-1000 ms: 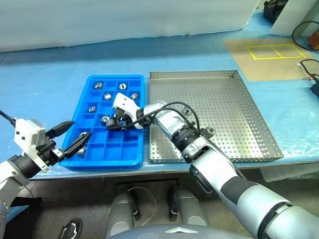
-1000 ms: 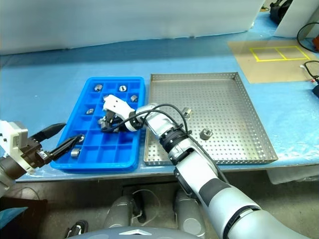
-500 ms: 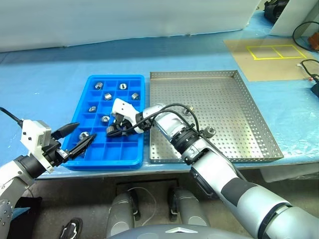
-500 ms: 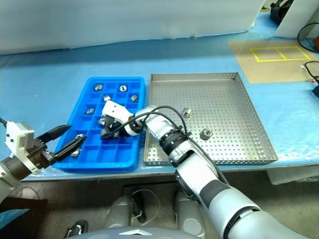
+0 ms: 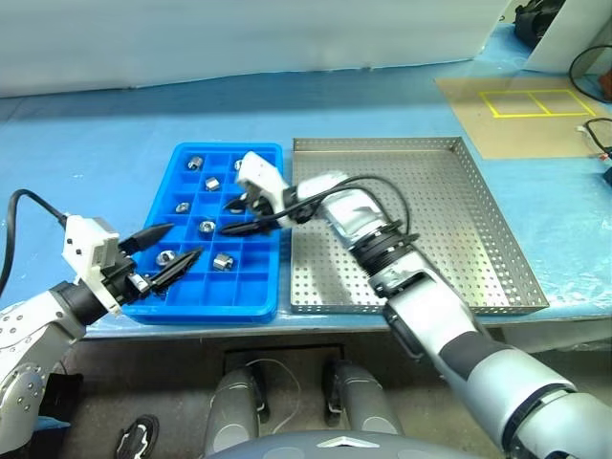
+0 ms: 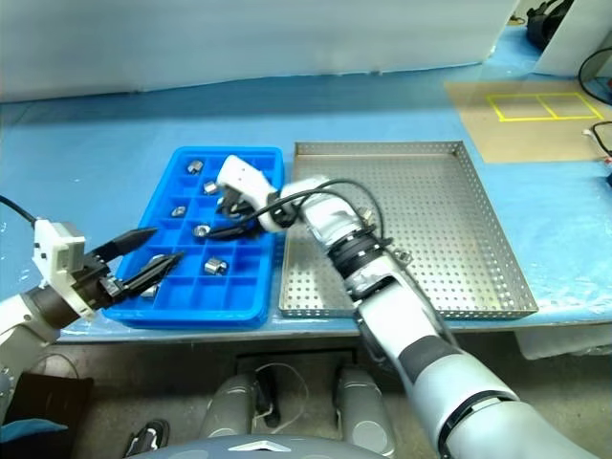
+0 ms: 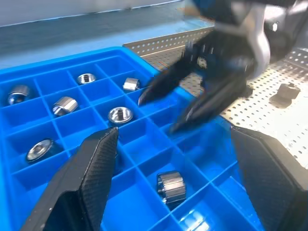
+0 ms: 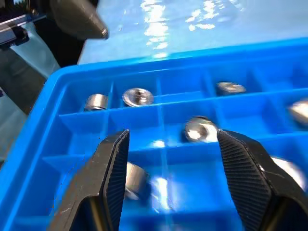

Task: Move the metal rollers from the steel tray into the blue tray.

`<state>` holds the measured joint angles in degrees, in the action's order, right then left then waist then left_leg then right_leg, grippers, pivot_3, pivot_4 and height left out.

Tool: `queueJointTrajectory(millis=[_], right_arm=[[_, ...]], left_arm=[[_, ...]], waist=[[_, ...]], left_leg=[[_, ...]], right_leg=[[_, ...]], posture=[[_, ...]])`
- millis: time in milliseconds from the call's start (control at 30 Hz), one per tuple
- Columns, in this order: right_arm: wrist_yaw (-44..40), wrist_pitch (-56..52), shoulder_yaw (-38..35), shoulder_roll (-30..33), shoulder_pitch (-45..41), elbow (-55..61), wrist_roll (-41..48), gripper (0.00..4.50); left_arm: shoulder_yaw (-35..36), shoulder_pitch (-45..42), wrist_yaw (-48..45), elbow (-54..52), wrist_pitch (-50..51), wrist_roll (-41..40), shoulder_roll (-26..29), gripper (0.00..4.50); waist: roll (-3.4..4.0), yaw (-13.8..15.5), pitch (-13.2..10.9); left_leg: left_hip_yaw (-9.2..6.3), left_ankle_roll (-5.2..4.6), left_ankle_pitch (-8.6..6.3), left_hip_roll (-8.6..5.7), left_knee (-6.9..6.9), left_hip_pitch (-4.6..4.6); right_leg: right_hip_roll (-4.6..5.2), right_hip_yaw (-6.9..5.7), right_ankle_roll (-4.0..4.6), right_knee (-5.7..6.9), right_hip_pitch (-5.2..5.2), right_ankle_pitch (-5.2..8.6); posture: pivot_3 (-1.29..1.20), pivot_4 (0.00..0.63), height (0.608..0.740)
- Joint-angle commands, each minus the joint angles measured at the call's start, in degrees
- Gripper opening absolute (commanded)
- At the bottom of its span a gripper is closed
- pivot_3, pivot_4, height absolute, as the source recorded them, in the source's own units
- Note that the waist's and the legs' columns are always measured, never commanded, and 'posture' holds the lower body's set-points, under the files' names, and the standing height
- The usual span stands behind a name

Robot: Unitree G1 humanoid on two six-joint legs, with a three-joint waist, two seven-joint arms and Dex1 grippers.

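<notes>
1. The right end effector (image 5: 241, 216) hangs over the blue tray (image 5: 182, 299), fingers apart, empty.
2. The left end effector (image 5: 170, 252) hovers at the tray's near-left corner, spread wide, empty.
3. Metal rollers (image 5: 224, 260) sit in separate compartments.
4. The steel tray (image 5: 497, 239) lies just beside.

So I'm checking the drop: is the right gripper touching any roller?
Apart. In the right wrist view the right gripper has open fingers above the blue tray, with nothing between them.
</notes>
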<state>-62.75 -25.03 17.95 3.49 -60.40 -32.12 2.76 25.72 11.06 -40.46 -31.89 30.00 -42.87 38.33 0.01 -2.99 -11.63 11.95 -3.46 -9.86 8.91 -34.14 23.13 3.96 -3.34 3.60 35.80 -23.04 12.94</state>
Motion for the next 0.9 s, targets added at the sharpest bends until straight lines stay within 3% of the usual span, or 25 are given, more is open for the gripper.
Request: queueJointTrajectory(millis=[33, 333, 667, 900], right_arm=[[-3.8, -2.09, -6.0, 6.92, 0.55, 8.29, 5.21, 2.96], [-1.79, 0.32, -9.13, 24.22, 10.15, 13.5, 3.05, 2.96], [13.87, 3.96, -9.54, 18.05, 12.4, 4.85, 0.2, 2.96], [18.16, 8.11, -8.92, 16.65, 10.87, -4.23, -2.62, 2.96]], left_arm=[[-2.41, -2.43, -0.4, -0.08, -0.09, -0.18, 0.22, 3.92], [-9.54, -10.06, -2.35, 5.26, -0.37, 1.21, -0.28, 3.92], [-12.68, -16.79, -5.77, 11.45, -1.16, 4.0, 1.18, 3.92], [-12.41, -15.93, -5.6, 10.17, -0.87, 4.69, 0.61, 3.92]], waist=[[0.0, 0.1, 0.0], [-0.07, -1.15, 0.06], [-0.07, -6.0, 0.06], [-0.07, -7.52, 0.06]], left_leg=[[0.01, -0.01, 0.0, -0.01, 0.0, 0.01], [0.02, -0.01, 0.01, 0.1, -0.06, -0.08], [0.0, 0.07, 0.07, 0.51, -0.25, 0.0], [-0.02, 0.03, 0.05, 0.51, -0.3, 0.1]], right_leg=[[0.0, 0.01, 0.0, 0.0, -0.01, 0.0], [-0.14, 0.06, 0.02, -0.04, 0.07, -0.01], [-0.61, 0.1, 0.2, -0.07, 0.05, -0.12], [-0.63, 0.09, 0.21, -0.14, 0.04, -0.12]], posture=[[-0.42, 0.15, 0.74], [-0.53, 0.15, 0.74], [-0.58, 0.15, 0.74], [-0.56, 0.15, 0.74]])
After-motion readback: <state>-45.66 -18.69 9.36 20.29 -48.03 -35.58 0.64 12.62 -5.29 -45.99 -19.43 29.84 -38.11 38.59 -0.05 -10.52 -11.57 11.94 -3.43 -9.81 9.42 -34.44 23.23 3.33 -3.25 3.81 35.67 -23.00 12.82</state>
